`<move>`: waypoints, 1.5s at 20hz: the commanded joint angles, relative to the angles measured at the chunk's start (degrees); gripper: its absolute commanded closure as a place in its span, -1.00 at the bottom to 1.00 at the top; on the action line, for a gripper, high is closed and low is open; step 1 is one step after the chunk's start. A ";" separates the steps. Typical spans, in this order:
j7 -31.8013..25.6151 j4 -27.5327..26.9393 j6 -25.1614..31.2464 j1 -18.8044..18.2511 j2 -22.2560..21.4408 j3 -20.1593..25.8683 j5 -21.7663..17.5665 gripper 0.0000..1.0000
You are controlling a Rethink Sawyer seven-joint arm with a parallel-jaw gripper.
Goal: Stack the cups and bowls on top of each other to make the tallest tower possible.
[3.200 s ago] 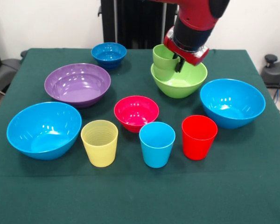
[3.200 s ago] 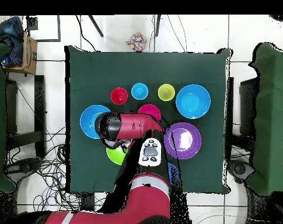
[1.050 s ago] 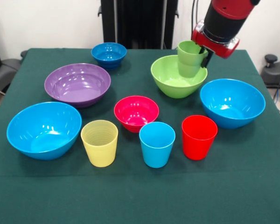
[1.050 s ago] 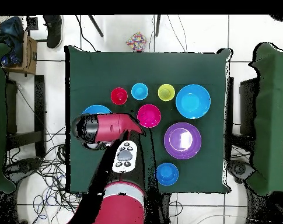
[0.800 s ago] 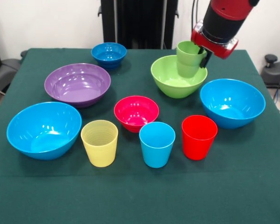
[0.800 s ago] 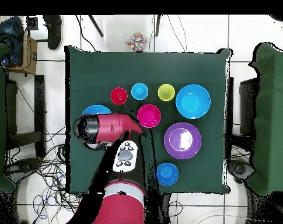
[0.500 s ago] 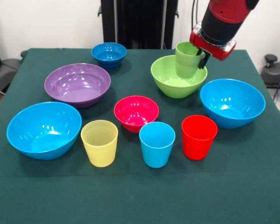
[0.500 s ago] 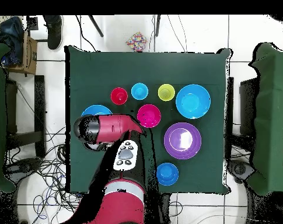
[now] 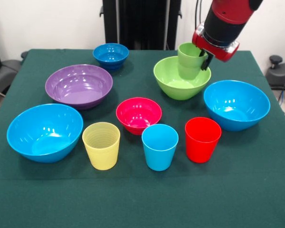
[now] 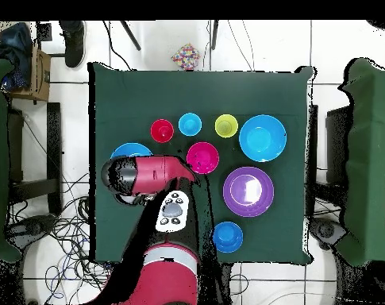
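Care matters most as my gripper (image 9: 205, 56), clamped on the rim of the green cup (image 9: 190, 61) held just above the far side of the lime-green bowl (image 9: 181, 78), should centre it over the hollow and lower it level before I let go.

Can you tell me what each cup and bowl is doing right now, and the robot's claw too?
gripper: shut on green cup's rim
green cup: upright, held over lime green bowl
lime green bowl: upright, on the table
purple bowl: upright, empty
pink-red bowl: upright, empty
dark blue bowl: upright
two light blue bowls: upright, empty
yellow cup: upright, empty
light blue cup: upright, empty
red cup: upright, empty
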 commanded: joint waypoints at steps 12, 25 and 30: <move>1.30 4.14 -1.55 -2.86 -0.58 5.36 0.96 1.00; 0.28 11.20 -6.82 -6.55 -1.40 9.26 2.49 1.00; 0.76 11.40 -5.79 -6.52 -2.39 9.35 1.97 1.00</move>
